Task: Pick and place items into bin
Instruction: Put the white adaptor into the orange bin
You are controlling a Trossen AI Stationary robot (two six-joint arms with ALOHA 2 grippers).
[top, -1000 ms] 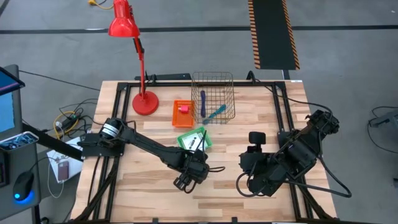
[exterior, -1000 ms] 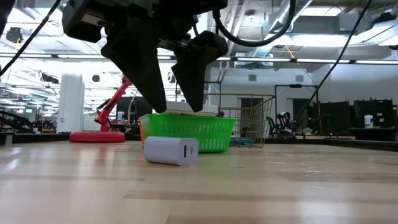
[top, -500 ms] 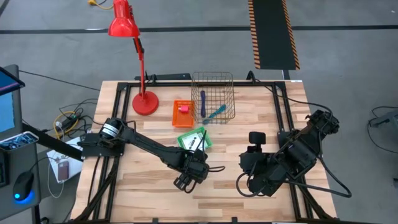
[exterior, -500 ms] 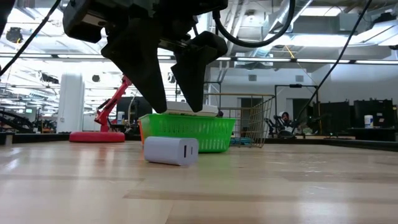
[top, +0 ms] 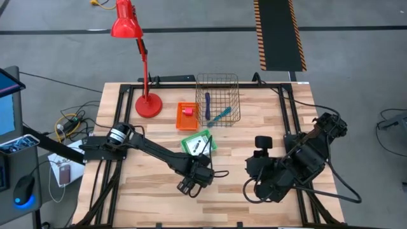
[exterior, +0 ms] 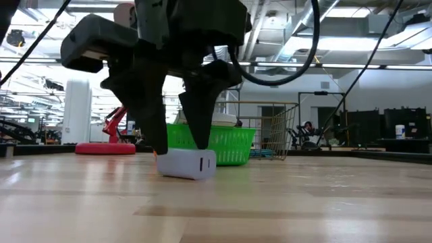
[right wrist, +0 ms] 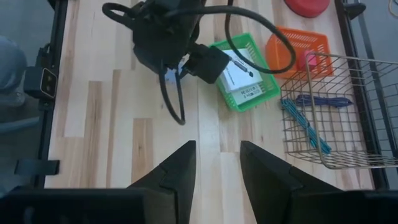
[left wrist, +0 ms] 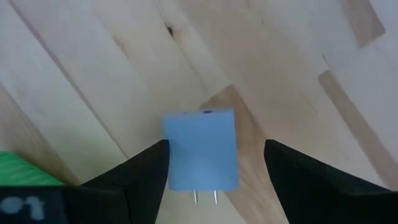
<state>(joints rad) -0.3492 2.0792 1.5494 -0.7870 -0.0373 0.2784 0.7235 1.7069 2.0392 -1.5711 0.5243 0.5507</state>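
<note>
Pale butcher-block planks run across the table (top: pixel 152 191), with a red desk lamp (top: pixel 137 60) at its far edge. The left gripper (exterior: pixel 174 138) stands low over a pale lavender block (left wrist: pixel 200 149), a small plug adapter lying on its side on the wood. Its jaws are spread and empty, one finger on either side of the block, which sits squarely in the gap, its body reaching forward past the fingertips; whether either finger touches it cannot be told. In the left wrist view the block's long axis runs along the fingers, two prongs pointing back toward the wrist, so closing should pinch its flat sides. Just beyond the jaws sits a green basket (exterior: pixel 202 142) holding a white card pack (right wrist: pixel 239 74); farther off stand an orange tray (top: pixel 187 114) and the wire bin (top: pixel 217 98), bundled cables already inside. From above, the gripper hides the block entirely; only the low and wrist views show it. The right gripper (right wrist: pixel 214 165) waits well apart, jaws mostly closed, much farther from the block.
</note>
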